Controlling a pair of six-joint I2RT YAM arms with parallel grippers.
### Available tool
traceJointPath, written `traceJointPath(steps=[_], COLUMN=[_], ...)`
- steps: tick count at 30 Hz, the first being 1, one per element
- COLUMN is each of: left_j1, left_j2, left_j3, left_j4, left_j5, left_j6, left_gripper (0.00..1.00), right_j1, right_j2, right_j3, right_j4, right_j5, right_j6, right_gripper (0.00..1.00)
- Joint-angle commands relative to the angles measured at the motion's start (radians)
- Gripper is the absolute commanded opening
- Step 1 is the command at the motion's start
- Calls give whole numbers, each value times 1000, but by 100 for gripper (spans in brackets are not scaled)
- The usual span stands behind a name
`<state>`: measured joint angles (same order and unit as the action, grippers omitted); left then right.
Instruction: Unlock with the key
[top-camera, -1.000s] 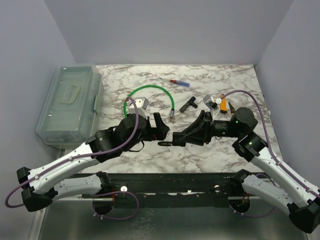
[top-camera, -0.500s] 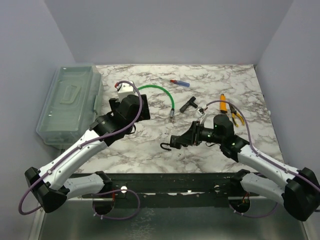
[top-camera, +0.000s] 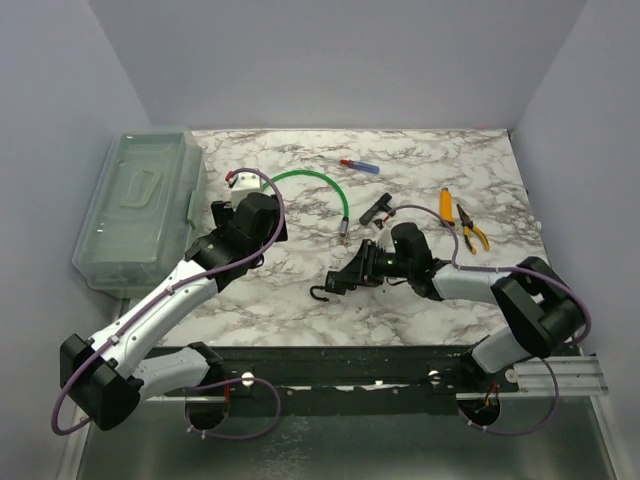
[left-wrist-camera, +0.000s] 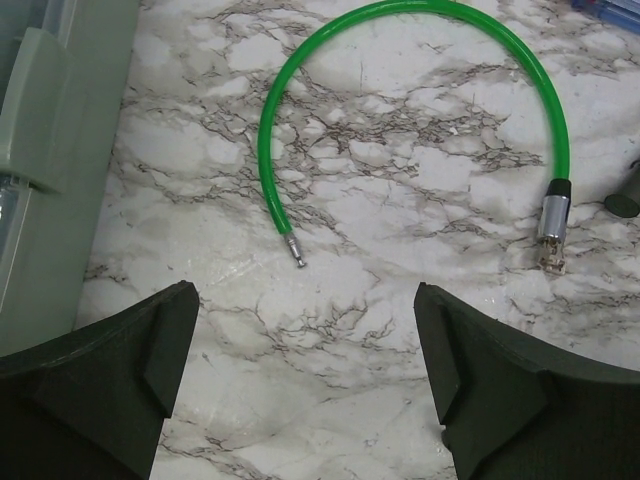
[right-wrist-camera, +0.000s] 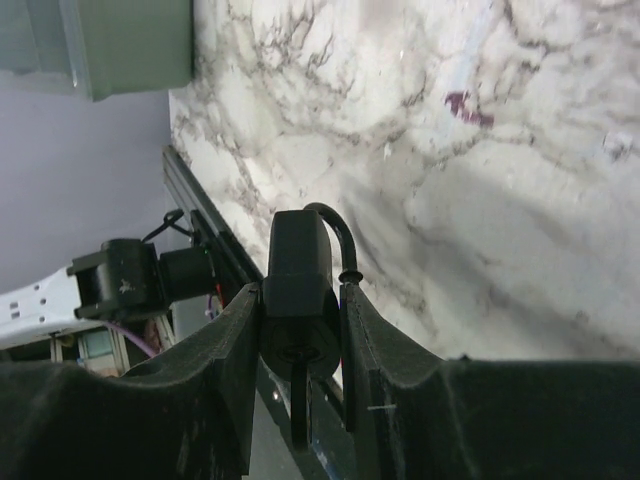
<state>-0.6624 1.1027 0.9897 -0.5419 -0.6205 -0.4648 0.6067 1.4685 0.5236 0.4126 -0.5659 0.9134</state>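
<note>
Both arms have split apart since a second ago: the left one swung back toward the green cable (top-camera: 305, 178), and the right one dropped low and stretched leftward, taking the padlock (top-camera: 332, 288) along.

Top view: padlock is well in front of the cable's metal end, low over the bench (top-camera: 450, 160), clamped in the right claw (top-camera: 346, 280). Left claw (top-camera: 268, 222) hangs over the cable's other end.

Left wrist: claw spread wide, nothing in it, cable tip just below.

Right wrist: claw clenched on the padlock body, shackle up. Dark strip (right-wrist-camera: 300, 405) under the body, maybe the key, can't tell.

My read: padlock already unlocked, shackle sprung open with its free end out of the body.
</note>
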Motion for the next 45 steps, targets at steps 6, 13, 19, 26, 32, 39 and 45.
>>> traceJointPath(steps=[6, 13, 19, 26, 32, 39, 45], left_j1=[19, 29, 47, 53, 53, 55, 55], left_j2=[-31, -23, -25, -34, -39, -52, -58], left_j3=[-21, -19, -20, -26, -31, -34, -36], left_j4=[45, 52, 56, 55, 54, 54, 55], left_j5=[23, 49, 59, 55, 53, 48, 44], left_j6=[12, 14, 15, 15, 16, 18, 21], left_gripper=[95, 94, 94, 94, 94, 94, 94], right_j1=[-1, -1, -1, -2, -3, -4, -4], right_j2=[254, 308, 320, 304, 240, 91, -90], right_j3=[151, 195, 177, 141, 124, 174, 249], right_j4=[263, 244, 228, 208, 108, -164, -468], right_j5=[1, 28, 52, 92, 167, 329, 523], right_j6=[52, 11, -11, -28, -70, -183, -317], right_gripper=[0, 5, 42, 56, 68, 84, 89])
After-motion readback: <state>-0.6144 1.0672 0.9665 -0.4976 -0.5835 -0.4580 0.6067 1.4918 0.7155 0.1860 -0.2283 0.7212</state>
